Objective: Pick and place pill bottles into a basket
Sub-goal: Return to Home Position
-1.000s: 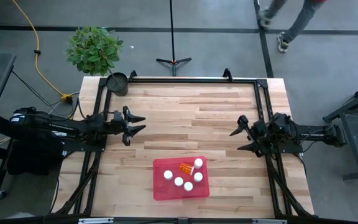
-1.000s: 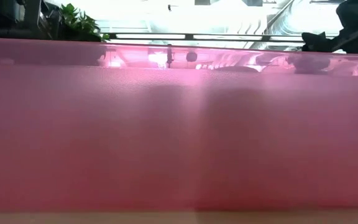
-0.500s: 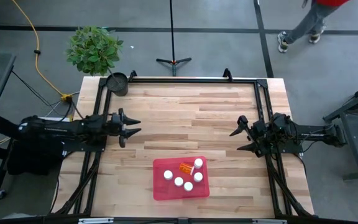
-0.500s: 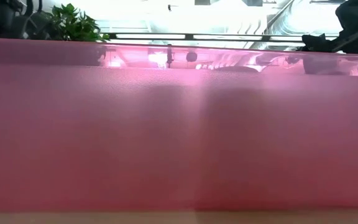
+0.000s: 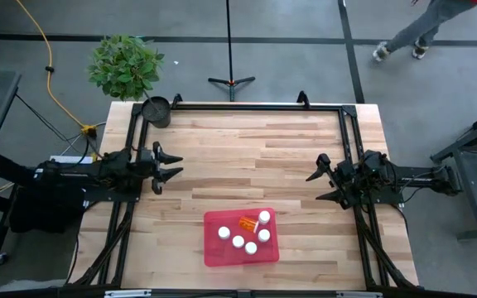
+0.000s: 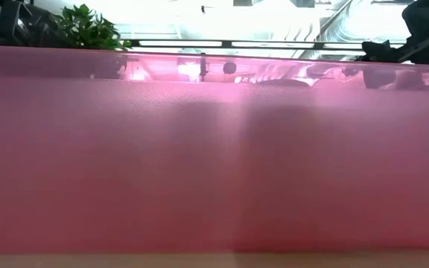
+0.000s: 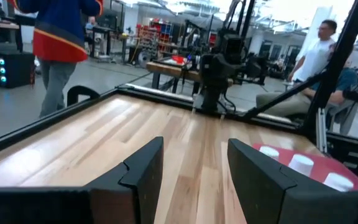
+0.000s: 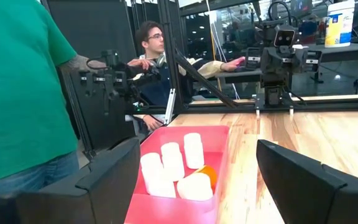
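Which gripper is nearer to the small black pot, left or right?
Left. The left gripper is open by the left edge of the table, close to the black pot in that corner; the right gripper is open near the opposite edge.

The red basket (image 5: pixel 215 255), a shallow tray with rounded corners, lies flat on the worktop, roughly midway between the left tool (image 5: pixel 175 165) and the right tool (image 5: pixel 314 187) and touching neither. Five white pill bottles (image 5: pixel 238 242) stand upright inside it. The orange bottle (image 5: pixel 247 223) lies on its side among them.
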